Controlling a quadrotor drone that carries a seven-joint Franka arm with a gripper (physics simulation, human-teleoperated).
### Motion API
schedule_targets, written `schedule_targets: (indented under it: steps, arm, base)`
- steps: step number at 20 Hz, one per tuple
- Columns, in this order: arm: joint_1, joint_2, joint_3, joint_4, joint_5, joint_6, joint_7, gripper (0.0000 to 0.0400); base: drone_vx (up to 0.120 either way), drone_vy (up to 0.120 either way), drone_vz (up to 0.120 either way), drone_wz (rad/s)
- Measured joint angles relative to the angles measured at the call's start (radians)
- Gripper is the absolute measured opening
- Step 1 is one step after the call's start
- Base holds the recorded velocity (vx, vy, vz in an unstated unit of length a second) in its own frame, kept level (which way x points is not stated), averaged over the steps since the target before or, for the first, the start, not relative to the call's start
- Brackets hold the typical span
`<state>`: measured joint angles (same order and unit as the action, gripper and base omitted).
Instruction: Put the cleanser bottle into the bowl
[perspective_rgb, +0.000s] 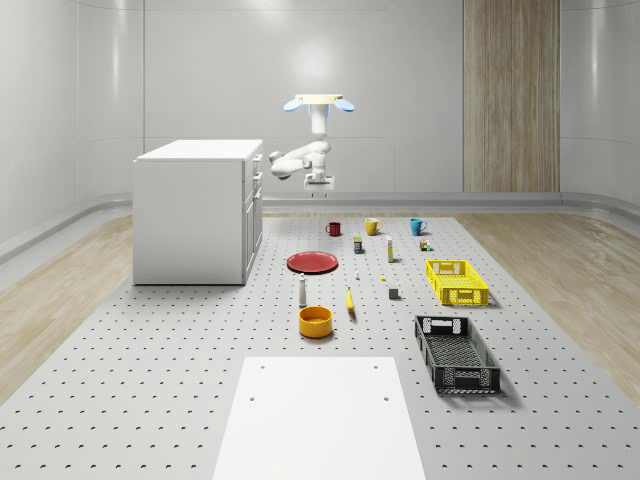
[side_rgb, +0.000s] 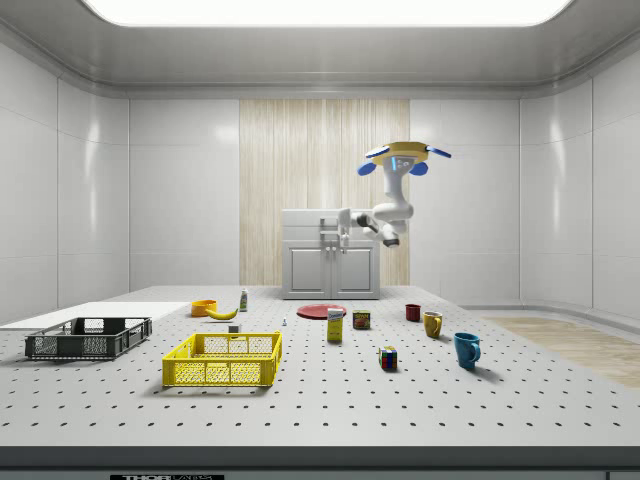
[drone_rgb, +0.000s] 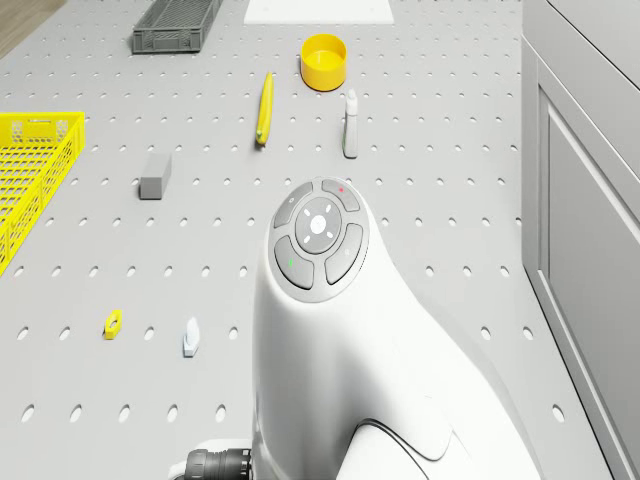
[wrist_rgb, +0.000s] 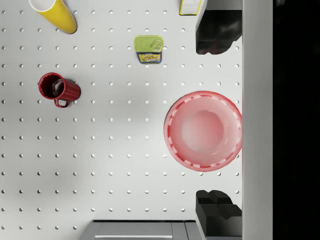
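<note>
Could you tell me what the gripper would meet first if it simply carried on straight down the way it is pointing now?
Probably the red plate: the wrist view looks straight down onto it between the open fingers. The gripper hangs high under the hovering drone, beside the cabinet, with open air below it.

- drone (perspective_rgb: 318, 101): cream body, blue rotors; arm (perspective_rgb: 300, 158) white
- table (perspective_rgb: 180, 390): grey, regular dark hole grid (white panel (perspective_rgb: 320, 420) at the near end)
- cleanser bottle (perspective_rgb: 301, 291): white
- bowl (perspective_rgb: 315, 321): yellow-orange
- plate (perspective_rgb: 313, 262): red
- mugs: red mug (perspective_rgb: 334, 228), yellow mug (perspective_rgb: 372, 226), blue mug (perspective_rgb: 417, 226)
- crates: yellow crate (perspective_rgb: 456, 282), black crate (perspective_rgb: 456, 353)
- banana (perspective_rgb: 350, 300): yellow
- cabinet (perspective_rgb: 195, 212): white
</note>
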<state>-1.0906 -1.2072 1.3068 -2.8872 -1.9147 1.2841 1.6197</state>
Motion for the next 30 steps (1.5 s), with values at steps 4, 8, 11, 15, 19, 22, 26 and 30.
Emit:
schedule_targets:
  steps: [4,8,11,15,19,22,26,30]
  arm:
    - [-0.006,-0.018,0.005,0.001,0.009,0.017,0.005,0.04]
    - [-0.011,-0.036,0.01,0.002,0.018,0.033,0.01,0.04]
    - [-0.015,-0.049,0.013,0.003,0.024,0.045,0.014,0.04]
    - [-0.019,-0.065,0.017,0.004,0.032,0.06,0.018,0.04]
    - [-0.024,-0.081,0.021,0.005,0.04,0.075,0.022,0.04]
    - [-0.027,-0.092,0.024,0.006,0.045,0.086,0.025,0.04]
    - [-0.031,-0.107,0.027,0.007,0.052,0.099,0.029,0.04]
    - [-0.035,-0.121,0.031,0.008,0.059,0.113,0.032,0.04]
  base:
    - [0.12,0.08,0.0,0.0]
    - [0.12,0.0,0.0,0.0]
    - [0.12,0.0,-0.053,0.0]
    - [0.12,0.0,-0.1,0.0]
    - [0.12,0.0,-0.1,0.0]
    - [0.12,0.0,-0.027,0.0]
    - [0.12,0.0,-0.12,0.0]
    - [0.12,0.0,-0.02,0.0]
